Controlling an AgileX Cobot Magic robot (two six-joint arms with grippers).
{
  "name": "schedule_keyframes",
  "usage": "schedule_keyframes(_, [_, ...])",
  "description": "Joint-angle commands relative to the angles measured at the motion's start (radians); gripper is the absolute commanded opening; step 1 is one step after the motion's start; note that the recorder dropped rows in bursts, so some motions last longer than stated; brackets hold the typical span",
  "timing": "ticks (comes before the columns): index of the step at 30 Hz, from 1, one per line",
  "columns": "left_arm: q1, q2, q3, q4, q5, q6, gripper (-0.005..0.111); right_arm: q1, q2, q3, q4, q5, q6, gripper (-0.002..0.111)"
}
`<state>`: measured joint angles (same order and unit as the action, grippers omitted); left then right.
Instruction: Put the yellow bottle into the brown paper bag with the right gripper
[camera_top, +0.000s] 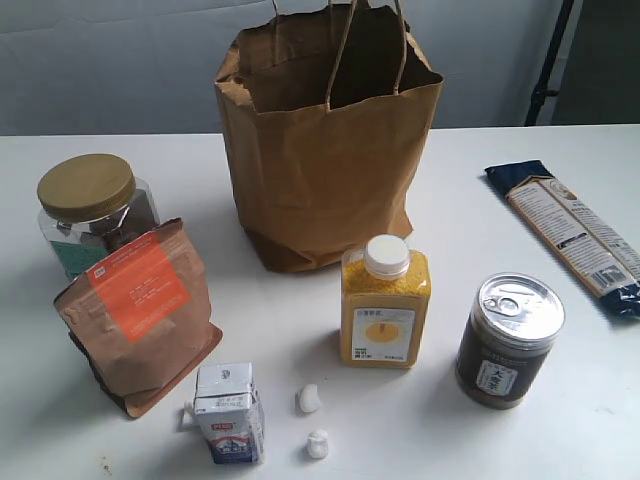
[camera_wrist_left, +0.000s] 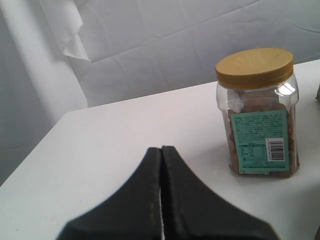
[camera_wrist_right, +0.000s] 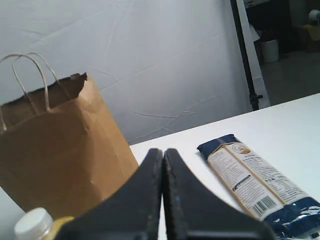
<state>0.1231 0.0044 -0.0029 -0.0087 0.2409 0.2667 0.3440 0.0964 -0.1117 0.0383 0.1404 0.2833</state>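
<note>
Gold caps the plastic jar (camera_top: 88, 205) at the far left of the white table (camera_top: 560, 440), with an orange-labelled brown pouch (camera_top: 140, 310) just in front of it and a small carton (camera_top: 230, 412) nearer the camera. The left gripper (camera_wrist_left: 161, 150), shown only by its wrist view, has its jaws pressed together on nothing and faces that jar. At the middle back the brown paper bag (camera_top: 325, 150) stands upright, mouth open. The yellow bottle (camera_top: 384, 305) stands on the table just in front of the bag, outside it, with nothing touching it. Right of it sit a dark can (camera_top: 508, 340) and a blue packet (camera_top: 575, 235). The right gripper (camera_wrist_right: 163, 152) is likewise closed and empty, clear of the bottle. By my judgement nothing of the task is done: opening, reaching, grasping, lifting and lowering into the bag all remain.
</note>
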Motion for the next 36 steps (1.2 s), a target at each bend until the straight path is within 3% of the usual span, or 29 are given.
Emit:
schedule_keyframes(1, [-0.006, -0.004, 0.003, 0.000, -0.009, -0.002, 0.000, -0.003, 0.159, -0.136, -0.083, 0.058, 0.142, 0.000])
schedule_keyframes(4, [-0.006, -0.004, 0.003, 0.000, -0.009, -0.002, 0.000, 0.022, 0.261, -0.207, -0.128, 0.092, 0.146, 0.000])
schedule_keyframes(8, [-0.006, -0.004, 0.003, 0.000, -0.009, -0.002, 0.000, 0.222, 0.463, -0.386, -0.182, 0.359, 0.115, 0.000])
schedule_keyframes(11, [-0.006, -0.004, 0.003, 0.000, -0.009, -0.002, 0.000, 0.443, 0.651, -0.520, -0.111, 0.504, -0.087, 0.000])
schedule_keyframes(14, [-0.006, -0.004, 0.003, 0.000, -0.009, -0.002, 0.000, 0.554, 0.843, -0.682, -0.029, 0.666, -0.315, 0.003])
schedule_keyframes(17, [-0.006, -0.004, 0.003, 0.000, -0.009, -0.002, 0.000, 0.565, 1.022, -0.829, -0.023, 0.803, -0.414, 0.032])
schedule_keyframes(19, [-0.006, -0.004, 0.003, 0.000, -0.009, -0.002, 0.000, 0.565, 1.138, -0.906, -0.023, 0.871, -0.440, 0.064])
schedule_keyframes(21, [-0.006, -0.004, 0.003, 0.000, -0.009, -0.002, 0.000, 0.565, 1.227, -0.958, -0.025, 0.882, -0.461, 0.080])
schedule_keyframes(36, [-0.006, -0.004, 0.003, 0.000, -0.009, -0.002, 0.000, 0.565, 1.624, -1.085, -0.031, 0.704, -0.662, 0.083])
